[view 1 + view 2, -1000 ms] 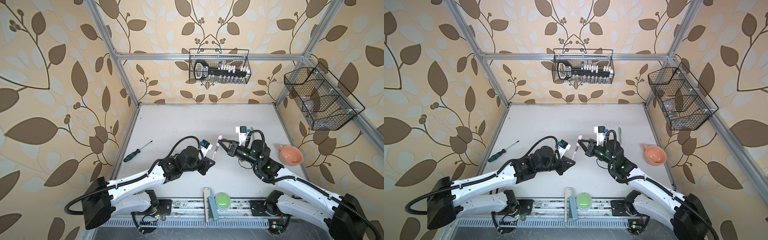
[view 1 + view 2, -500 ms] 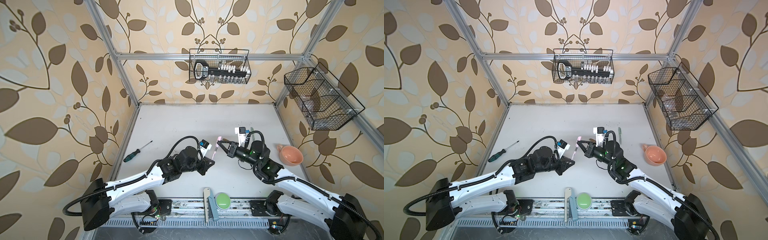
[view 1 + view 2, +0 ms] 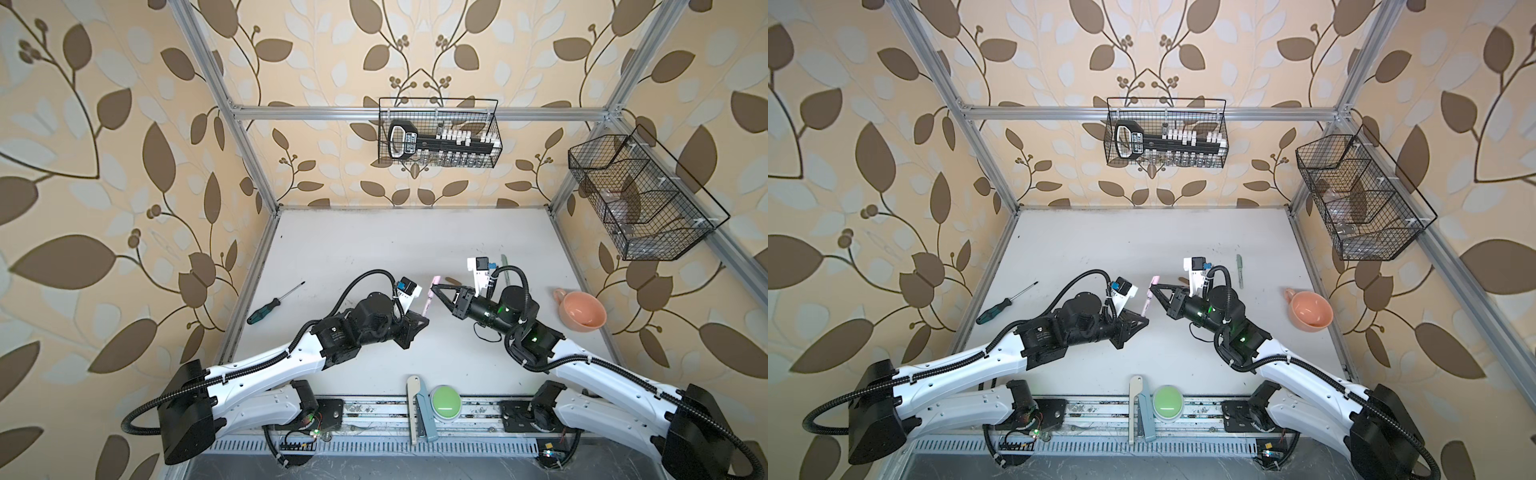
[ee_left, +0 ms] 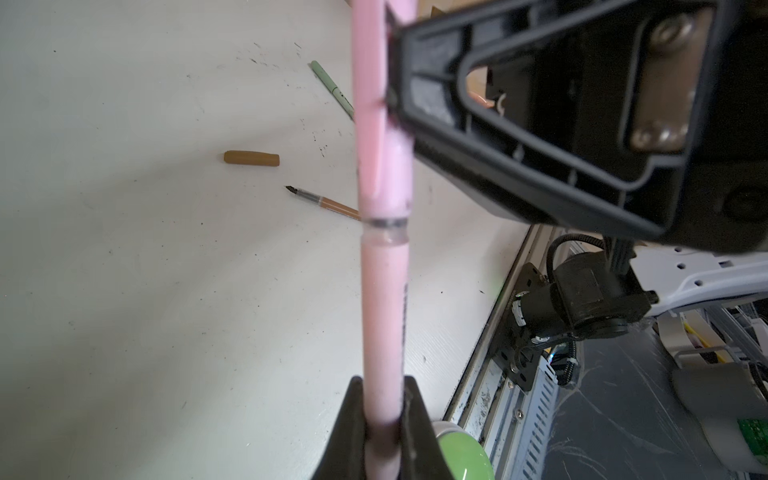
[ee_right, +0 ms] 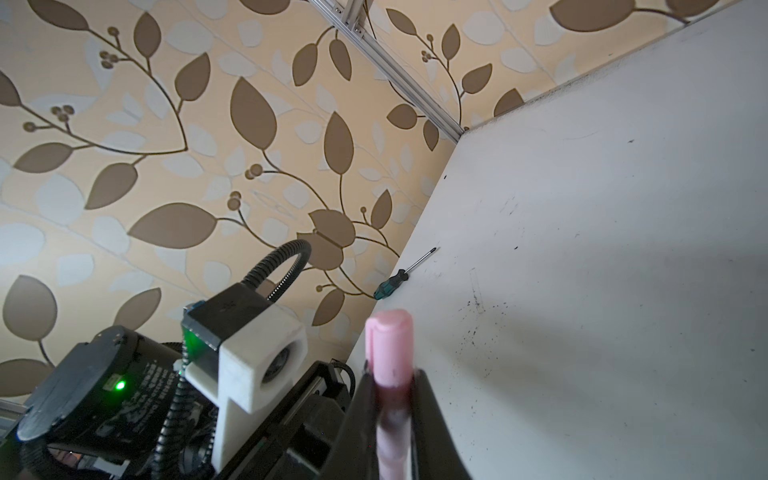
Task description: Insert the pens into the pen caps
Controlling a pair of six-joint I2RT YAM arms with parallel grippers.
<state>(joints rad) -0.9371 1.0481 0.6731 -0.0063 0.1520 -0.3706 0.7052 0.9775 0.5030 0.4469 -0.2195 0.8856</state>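
The pink pen (image 4: 382,299), clenched by the left gripper (image 4: 383,392), wears its cap (image 5: 390,338) inside the right gripper (image 5: 392,376), grip unclear; beyond, brown pen (image 4: 328,203) and brown cap (image 4: 251,158) lie apart.

Brown-leaf beige wallpaper (image 3: 124,166), white table (image 3: 374,249), pink pen (image 4: 382,311), brown cap (image 4: 251,158), green pen (image 4: 332,89), salmon cup (image 3: 579,309)

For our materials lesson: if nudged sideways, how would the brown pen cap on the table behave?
The brown pen cap looks rounded and lies on its side, so it would probably roll. It is short and stubby, likely light, so a push might flick it across the smooth table.
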